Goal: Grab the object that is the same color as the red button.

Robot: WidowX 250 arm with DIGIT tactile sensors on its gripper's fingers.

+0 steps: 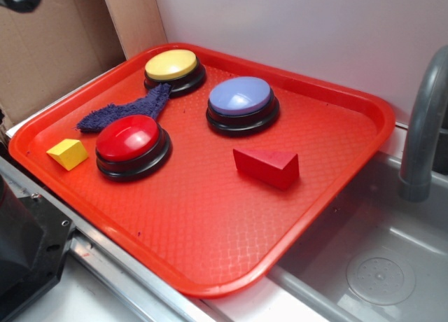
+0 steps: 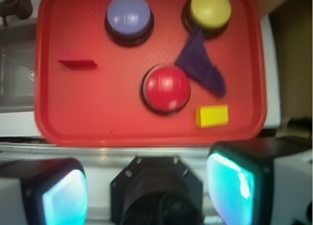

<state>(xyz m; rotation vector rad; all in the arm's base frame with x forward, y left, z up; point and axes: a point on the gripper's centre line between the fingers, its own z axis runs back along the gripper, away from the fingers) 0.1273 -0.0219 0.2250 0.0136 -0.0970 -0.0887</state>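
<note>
The small red wedge block (image 1: 267, 166) lies on the red tray (image 1: 210, 231), right of centre; in the wrist view the wedge (image 2: 77, 64) is at the tray's left. The red domed button (image 1: 131, 143) on its black base stands at the tray's left; the wrist view shows the button (image 2: 166, 88) mid-tray. My gripper (image 2: 146, 195) is open and empty, its two cyan-padded fingers wide apart. It hangs high above the tray's near edge (image 2: 98, 122), well away from the wedge. The gripper does not show clearly in the exterior view.
A yellow-topped button (image 1: 173, 66) and a pale blue-topped button (image 1: 241, 101) stand at the back of the tray. A purple cloth (image 1: 126, 110) lies between the yellow and red buttons. A small yellow block (image 1: 68, 154) sits at the left. A grey sink (image 1: 378, 266) with a faucet (image 1: 423, 126) is on the right.
</note>
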